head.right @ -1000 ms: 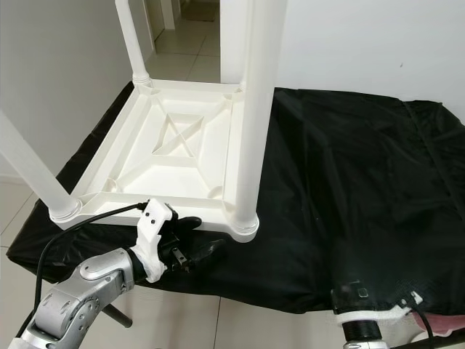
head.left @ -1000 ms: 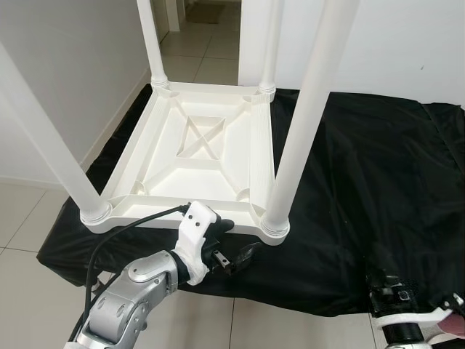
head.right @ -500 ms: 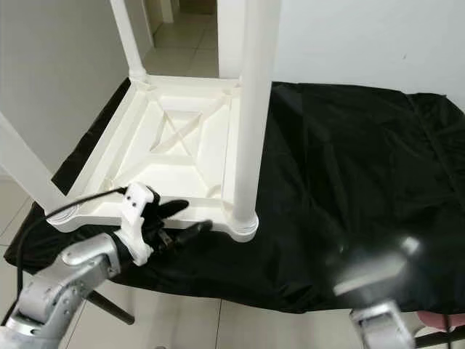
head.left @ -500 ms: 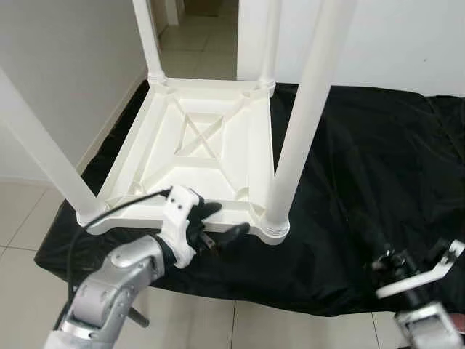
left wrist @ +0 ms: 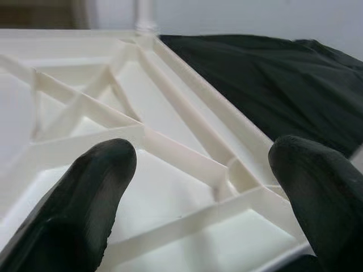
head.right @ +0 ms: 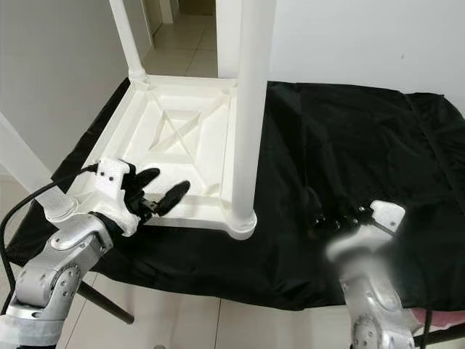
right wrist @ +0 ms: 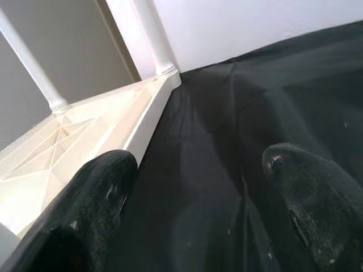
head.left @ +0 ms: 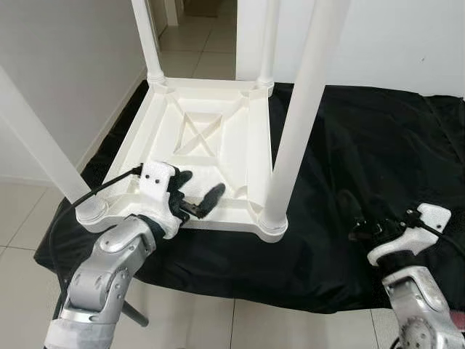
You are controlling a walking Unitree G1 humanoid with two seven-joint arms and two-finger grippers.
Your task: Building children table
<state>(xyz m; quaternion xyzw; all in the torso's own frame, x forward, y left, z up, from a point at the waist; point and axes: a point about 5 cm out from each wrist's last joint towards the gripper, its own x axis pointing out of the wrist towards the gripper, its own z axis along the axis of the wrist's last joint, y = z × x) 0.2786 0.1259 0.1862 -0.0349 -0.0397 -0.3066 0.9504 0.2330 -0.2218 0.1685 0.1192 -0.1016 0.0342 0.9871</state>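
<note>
The left gripper (head.left: 195, 195) has its two black fingers (left wrist: 85, 198) spread wide and holding nothing; they hang just over the near edge of the upturned children's table (head.left: 211, 138), and directly ahead of them lies its ribbed underside with a crossed brace moulded into the middle. The right gripper (head.left: 363, 222) is likewise spread and empty, poised over the black cloth (head.left: 363, 160), with the table's side rail off to its inner side and well apart. The table rests top-down on that cloth, its four round legs (head.left: 298, 123) pointing up from the corner sockets. It looks like hollow white moulded plastic, so probably light and stiff but smooth and slippery; the raised rim or a rib just beyond the left fingers seems the surest hold, a round leg less so.
</note>
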